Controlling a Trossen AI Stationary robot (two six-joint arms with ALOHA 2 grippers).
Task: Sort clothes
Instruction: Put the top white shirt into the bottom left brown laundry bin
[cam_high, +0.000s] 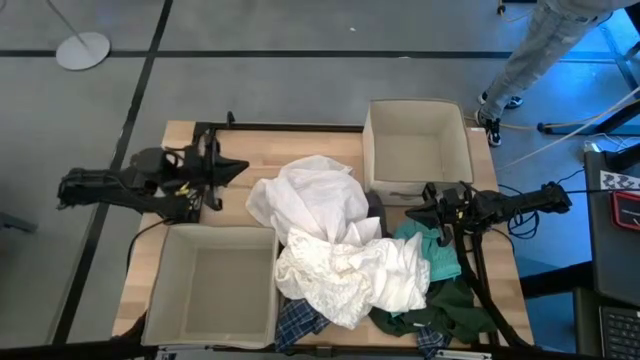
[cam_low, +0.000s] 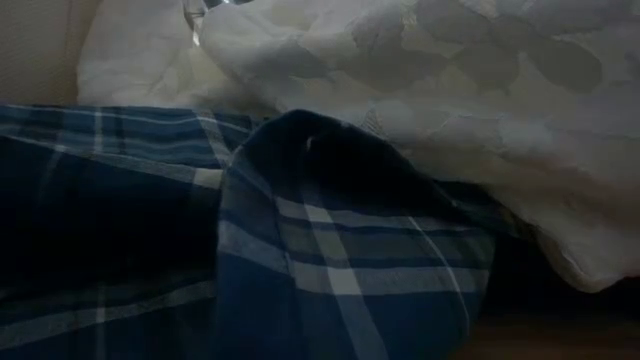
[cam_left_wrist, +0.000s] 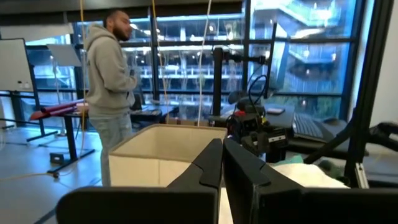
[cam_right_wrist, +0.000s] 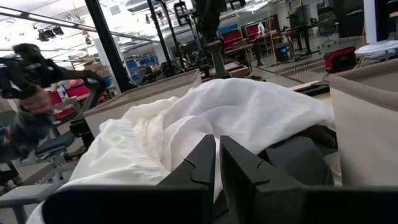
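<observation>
The clothes lie heaped at the table's middle: large white ones (cam_high: 330, 240) on top, a teal one (cam_high: 437, 252), a dark green one (cam_high: 452, 310), a dark grey one (cam_high: 376, 208), and a blue-white plaid shirt (cam_low: 300, 260) under the near edge of the white heap. My left gripper (cam_high: 243, 168) is shut, held above the table's left side and pointing level toward the heap, with nothing in it. My right gripper (cam_right_wrist: 217, 152) is shut and empty at the right side (cam_high: 421, 198), level, aimed at the white clothes (cam_right_wrist: 236, 115) just short of them.
One beige bin (cam_high: 415, 140) stands at the far right, another (cam_high: 215, 285) at the near left; both show bare insides. A person (cam_left_wrist: 109, 81) stands beyond the table's far side. Bare wood (cam_high: 280, 140) shows at the far middle.
</observation>
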